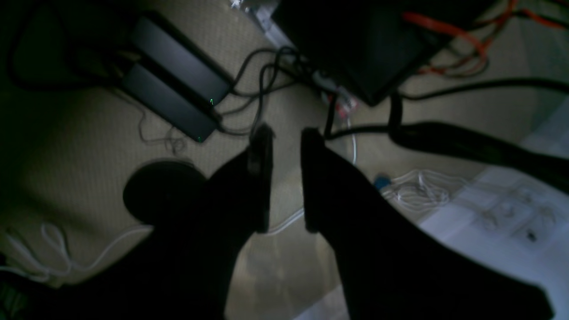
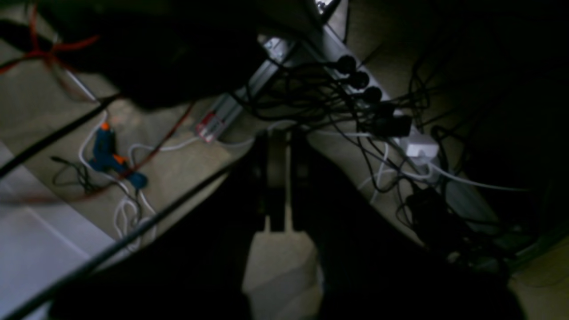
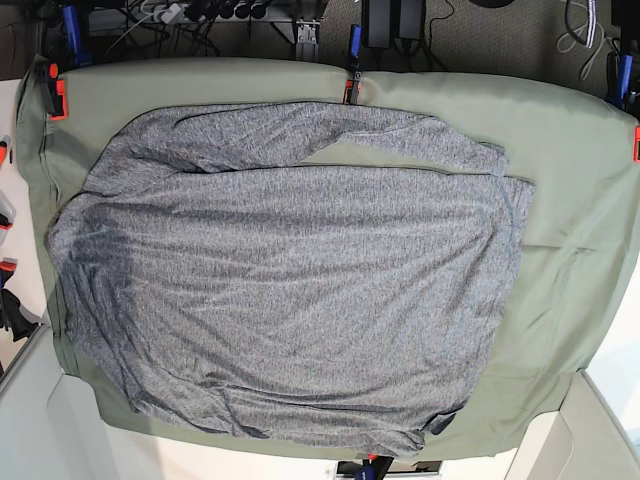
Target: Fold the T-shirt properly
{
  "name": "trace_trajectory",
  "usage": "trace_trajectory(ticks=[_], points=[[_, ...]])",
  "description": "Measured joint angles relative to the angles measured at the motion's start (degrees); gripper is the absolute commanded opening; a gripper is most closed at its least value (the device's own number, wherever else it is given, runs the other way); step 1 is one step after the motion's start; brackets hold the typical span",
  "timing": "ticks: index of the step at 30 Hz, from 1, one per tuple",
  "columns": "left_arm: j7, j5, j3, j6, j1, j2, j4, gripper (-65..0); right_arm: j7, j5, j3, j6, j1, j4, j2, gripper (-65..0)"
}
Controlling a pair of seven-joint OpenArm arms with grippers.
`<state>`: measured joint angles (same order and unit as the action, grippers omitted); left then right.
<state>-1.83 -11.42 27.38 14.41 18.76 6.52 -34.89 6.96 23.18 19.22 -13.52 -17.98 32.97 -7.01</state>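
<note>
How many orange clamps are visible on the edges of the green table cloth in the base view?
4. One clamp at the far left corner, one at the far edge's middle, one on the right edge, one at the near edge's middle. More may be hidden beyond the frame.

we find a table covered by a smooth olive-green table cloth (image 3: 560, 200), held at its edges by orange and blue clamps (image 3: 352, 80). directly on the cloth lies the heather-grey t-shirt (image 3: 290, 280), spread flat and covering most of the surface. one long sleeve (image 3: 330, 135) lies folded across the far edge of the shirt. bare cloth shows along the base view's right side and in a narrow margin around the rest.
</note>
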Motion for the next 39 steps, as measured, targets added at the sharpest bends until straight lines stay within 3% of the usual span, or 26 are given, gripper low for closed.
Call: trace_trajectory(ticks=[8,12,16,18,22,24,29,31,36,39], points=[[-0.02,0.07,-0.11,0.00,11.39,5.49,-20.81,-53.0,-0.33,-0.07,0.00,0.00,-11.02,18.73,-5.40,-61.5],[-0.33,-0.15,-0.11,0.11,16.00,7.58,-29.79,-52.9,-0.52,-5.01,0.02,0.09,-16.33,28.65,-8.26,-61.5],[-2.27,-1.92,-0.20,-3.04,20.26,9.68,-38.86,-52.7,-0.63,-8.35,-0.31,0.28,-22.01,38.84,-11.43,-61.5],[-4.33,-3.41,-0.20,-4.72,22.14,10.51,-43.21,-48.2,-1.07,-9.03,-1.09,2.12,-24.94,43.76,-12.85,-61.5],[-7.17,-3.58,-0.15,-5.05,25.07,12.44,-52.09,-31.9,-1.38,-12.66,-4.15,6.34,-30.21,52.57,-14.97,-61.5],[-9.35,-3.65,-0.22,-5.18,26.27,13.53,-56.19,-31.2,-1.44,-15.45,-6.64,7.82,-32.24,56.52,-15.52,-61.5],[-13.94,-3.50,-0.22,-7.82,29.53,16.17,-66.38,-31.2,-3.08,-23.89,-14.16,7.50,-34.42,64.96,-15.72,-61.4],[-16.26,-3.50,-0.22,-8.68,30.34,17.00,-70.34,-31.2,-6.27,-28.59,-16.90,7.17,-34.27,67.82,-15.69,-57.4],[-20.59,-2.93,-0.48,-9.03,33.35,20.06,-78.29,-31.2,-12.09,-38.49,-23.30,4.52,-34.23,75.03,-15.69,-38.0],[-21.86,-2.97,-1.70,-7.78,35.50,21.27,-81.33,-31.2,-13.79,-40.94,-25.55,4.50,-34.23,77.64,-15.67,-37.1]])
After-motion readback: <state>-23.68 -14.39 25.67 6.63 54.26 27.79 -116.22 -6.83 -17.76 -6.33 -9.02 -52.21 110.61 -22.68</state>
